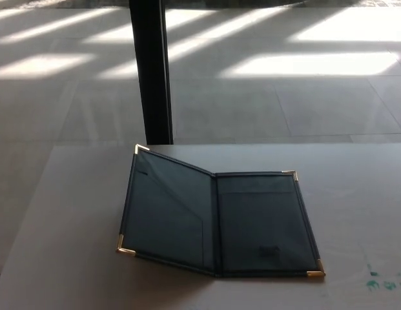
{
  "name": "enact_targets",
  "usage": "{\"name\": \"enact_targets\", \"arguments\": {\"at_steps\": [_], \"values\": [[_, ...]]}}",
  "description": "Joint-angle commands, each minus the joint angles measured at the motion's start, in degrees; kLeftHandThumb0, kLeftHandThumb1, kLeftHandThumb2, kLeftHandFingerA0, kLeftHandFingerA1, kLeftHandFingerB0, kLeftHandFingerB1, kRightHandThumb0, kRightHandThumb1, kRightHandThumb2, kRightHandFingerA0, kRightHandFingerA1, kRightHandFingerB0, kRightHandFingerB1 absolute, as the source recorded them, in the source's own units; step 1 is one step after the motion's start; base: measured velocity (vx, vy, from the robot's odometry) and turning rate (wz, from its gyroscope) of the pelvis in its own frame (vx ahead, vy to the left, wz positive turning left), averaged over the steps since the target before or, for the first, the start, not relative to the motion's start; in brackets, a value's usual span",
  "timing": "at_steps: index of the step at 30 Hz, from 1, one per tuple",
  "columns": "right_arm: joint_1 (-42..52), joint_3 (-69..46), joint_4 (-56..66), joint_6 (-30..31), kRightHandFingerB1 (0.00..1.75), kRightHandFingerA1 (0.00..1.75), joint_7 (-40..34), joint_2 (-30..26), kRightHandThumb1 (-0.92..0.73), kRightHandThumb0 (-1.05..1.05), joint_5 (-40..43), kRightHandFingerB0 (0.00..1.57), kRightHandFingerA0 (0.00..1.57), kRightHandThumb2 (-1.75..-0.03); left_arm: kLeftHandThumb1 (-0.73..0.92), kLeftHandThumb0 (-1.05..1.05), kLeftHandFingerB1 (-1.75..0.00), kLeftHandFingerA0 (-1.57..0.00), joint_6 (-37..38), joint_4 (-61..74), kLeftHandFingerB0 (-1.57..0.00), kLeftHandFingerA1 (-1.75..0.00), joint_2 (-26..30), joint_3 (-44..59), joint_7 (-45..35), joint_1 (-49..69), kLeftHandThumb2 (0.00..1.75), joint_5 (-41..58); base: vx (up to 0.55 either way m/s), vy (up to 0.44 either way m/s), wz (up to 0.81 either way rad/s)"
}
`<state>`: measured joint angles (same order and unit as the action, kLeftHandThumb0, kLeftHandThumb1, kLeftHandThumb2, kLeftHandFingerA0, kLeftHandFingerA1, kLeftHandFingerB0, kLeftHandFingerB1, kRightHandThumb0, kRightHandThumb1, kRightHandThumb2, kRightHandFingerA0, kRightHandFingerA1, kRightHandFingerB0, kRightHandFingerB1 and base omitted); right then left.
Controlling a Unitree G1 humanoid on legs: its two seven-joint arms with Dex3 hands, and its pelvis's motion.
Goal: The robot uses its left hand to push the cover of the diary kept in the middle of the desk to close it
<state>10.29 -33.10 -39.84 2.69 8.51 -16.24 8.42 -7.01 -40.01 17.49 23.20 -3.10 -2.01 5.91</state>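
Desk [71,258] holds open diary [216,219], apparently untouched.

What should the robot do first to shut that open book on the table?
Probably bring its left hand in from the left, toward the raised left cover of the diary. The diary lies open on the desk, its left cover tilted up and its right half flat, and no hand is in view yet, so reaching comes before any push.
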Motion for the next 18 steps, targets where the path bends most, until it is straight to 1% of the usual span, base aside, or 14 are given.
{"name": "enact_targets", "arguments": {"at_steps": [1, 4, 5, 6, 8, 10, 11, 12, 13, 14, 15, 16, 17, 18], "values": [[-0.09, -9.56, 4.69, 3.85, 0.61, 0.7, 3.92, -1.62, -0.84, -0.82, 13.5, 0.74, 0.88, -0.64, 0.92, -0.64, -0.42, -0.42, -8.33, 3.28, -0.37, -0.46, 2.69, 6.92, -1.65, -1.34, 0.71, 8.39, 0.0, 0.0, 0.0], [-0.98, -10.25, 2.9, 3.07, 0.6, 0.69, 4.87, -2.08, -0.83, -0.82, 13.0, 0.74, 0.88, -0.63, 0.92, -0.64, -0.42, -0.4, -8.85, 3.66, -0.37, -0.45, 2.29, 8.2, -1.78, -1.95, 0.71, 9.06, 0.0, 0.0, 0.0], [-0.74, -10.64, 3.46, 3.67, 0.61, 0.7, 4.88, -2.24, -0.83, -0.82, 13.0, 0.78, 0.91, -0.65, 0.76, -0.61, -0.51, -0.36, -9.28, 4.14, -0.24, -0.59, 1.72, 9.39, -1.11, -2.48, 1.11, 10.01, 0.0, 0.0, 0.0], [-0.82, -10.76, 3.24, 3.7, 0.6, 0.69, 4.7, -2.4, -0.84, -0.81, 12.76, 0.78, 0.92, -0.65, 0.92, -0.64, -0.41, -0.39, -9.49, 5.46, -0.35, -0.45, 1.45, 10.28, -1.17, -2.44, 0.7, 10.82, 0.0, 0.0, 0.0], [-1.36, -11.1, 1.82, 3.54, 0.68, 0.74, 5.25, -2.92, -0.61, -0.85, 12.74, 0.72, 0.82, -1.03, 0.92, -0.65, -0.43, -0.41, -10.18, 6.96, -0.35, -0.47, 1.61, 10.91, -0.67, -2.97, 0.7, 10.78, 0.0, 0.0, 0.0], [-0.82, -11.13, 3.58, 4.24, 0.69, 0.77, 5.19, -2.57, -0.6, -0.86, 13.05, 0.75, 0.91, -1.04, 0.89, -0.67, -0.43, -0.38, -10.23, 8.13, -0.31, -0.47, 1.88, 11.75, -1.04, -3.44, 0.71, 11.12, 0.0, 0.0, 0.0], [-0.68, -11.16, 4.2, 4.59, 0.69, 0.77, 4.82, -2.38, -0.6, -0.86, 13.11, 0.75, 0.91, -1.04, 0.89, -0.67, -0.43, -0.38, -10.48, 8.77, -0.31, -0.47, 2.02, 11.9, -1.31, -3.37, 0.71, 11.26, 0.0, 0.0, 0.0], [-0.29, -11.07, 4.99, 5.01, 0.62, 0.71, 4.9, -2.34, -0.84, -0.84, 13.3, 0.8, 0.91, -0.66, 0.92, -0.64, -0.42, -0.4, -11.09, 9.89, -0.35, -0.45, 2.18, 12.04, -1.09, -3.32, 0.69, 11.23, 0.0, 0.0, 0.0], [-0.03, -10.99, 5.49, 5.31, 0.69, 0.77, 4.93, -2.54, -0.61, -0.85, 13.37, 0.74, 0.9, -1.04, 0.92, -0.63, -0.42, -0.41, -11.02, 10.92, -0.36, -0.46, 2.1, 12.17, -0.76, -3.32, 0.68, 11.32, 0.0, 0.0, 0.0], [-0.56, -10.92, 3.94, 4.85, 0.61, 0.7, 4.9, -3.01, -0.84, -0.81, 13.25, 0.78, 0.91, -0.66, 0.92, -0.62, -0.42, -0.4, -12.68, 12.34, -0.37, -0.46, 2.23, 12.92, 0.05, -4.16, 0.67, 12.22, 0.0, 0.0, 0.0], [-0.17, -10.9, 4.79, 5.33, 0.7, 0.76, 4.97, -2.84, -0.61, -0.85, 13.59, 0.75, 0.89, -1.03, 0.92, -0.62, -0.43, -0.4, -13.48, 14.11, -0.35, -0.46, 2.62, 12.69, -0.12, -4.31, 0.68, 12.21, 0.0, 0.0, 0.0], [0.05, -10.87, 5.55, 5.79, 0.62, 0.71, 4.69, -2.69, -0.83, -0.83, 13.8, 0.78, 0.9, -0.65, 0.9, -0.62, -0.41, -0.39, -13.89, 15.14, -0.33, -0.46, 2.81, 12.55, 0.28, -4.86, 0.69, 12.01, 0.0, 0.0, 0.0], [0.03, -10.81, 5.28, 5.67, 0.6, 0.69, 4.75, -2.84, -0.84, -0.82, 13.8, 0.78, 0.88, -0.66, 0.76, -0.57, -0.51, -0.34, -14.35, 16.0, -0.23, -0.58, 3.03, 12.33, 0.66, -5.48, 1.11, 11.79, 0.0, 0.0, 0.0], [0.18, -10.63, 5.34, 5.49, 0.61, 0.69, 4.75, -2.95, -0.83, -0.82, 13.76, 0.79, 0.88, -0.66, 0.89, -0.63, -0.41, -0.41, -15.74, 17.15, -0.35, -0.44, 3.56, 12.11, 1.25, -7.09, 0.69, 11.87, 0.0, 0.0, 0.0]]}}
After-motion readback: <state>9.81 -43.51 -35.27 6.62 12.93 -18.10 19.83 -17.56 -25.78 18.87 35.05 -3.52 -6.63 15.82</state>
